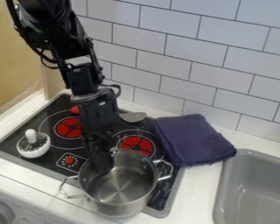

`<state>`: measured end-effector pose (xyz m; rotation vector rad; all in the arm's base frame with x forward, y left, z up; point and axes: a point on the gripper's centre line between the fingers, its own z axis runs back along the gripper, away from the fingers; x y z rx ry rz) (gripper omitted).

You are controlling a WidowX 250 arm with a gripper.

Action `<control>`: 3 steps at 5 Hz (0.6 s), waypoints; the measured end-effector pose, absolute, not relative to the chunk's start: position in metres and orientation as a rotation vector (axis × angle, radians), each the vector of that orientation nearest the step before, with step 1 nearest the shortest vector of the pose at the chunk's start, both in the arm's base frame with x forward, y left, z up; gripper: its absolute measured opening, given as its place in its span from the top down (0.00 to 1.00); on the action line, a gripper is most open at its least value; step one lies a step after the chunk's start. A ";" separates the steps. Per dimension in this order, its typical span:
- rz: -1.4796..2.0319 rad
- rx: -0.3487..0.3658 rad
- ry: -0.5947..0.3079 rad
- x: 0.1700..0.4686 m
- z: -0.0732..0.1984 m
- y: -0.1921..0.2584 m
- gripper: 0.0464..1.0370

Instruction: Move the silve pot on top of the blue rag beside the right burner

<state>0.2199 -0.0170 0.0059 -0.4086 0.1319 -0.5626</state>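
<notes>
Hanging at the silver pot's (116, 209) rim, my claw (102, 169) seems placed to lift it by the wall; whether I'm spread or pinching, I cannot tell. The pot sits at the near side of the stove (49, 111), while the blue rag (192, 140), beside the right burner (136, 145), probably offers it a soft landing.

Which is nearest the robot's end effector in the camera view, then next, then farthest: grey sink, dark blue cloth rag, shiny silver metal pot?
1. Silver pot, right at the end effector.
2. Blue rag, to the right, beside a burner.
3. Grey sink, farthest right.
</notes>
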 end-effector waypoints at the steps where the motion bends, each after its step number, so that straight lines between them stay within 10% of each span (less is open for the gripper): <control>1: -0.546 -0.397 0.140 0.217 0.007 -0.015 0.99; 3: -0.427 -0.353 0.129 0.217 0.027 -0.013 0.99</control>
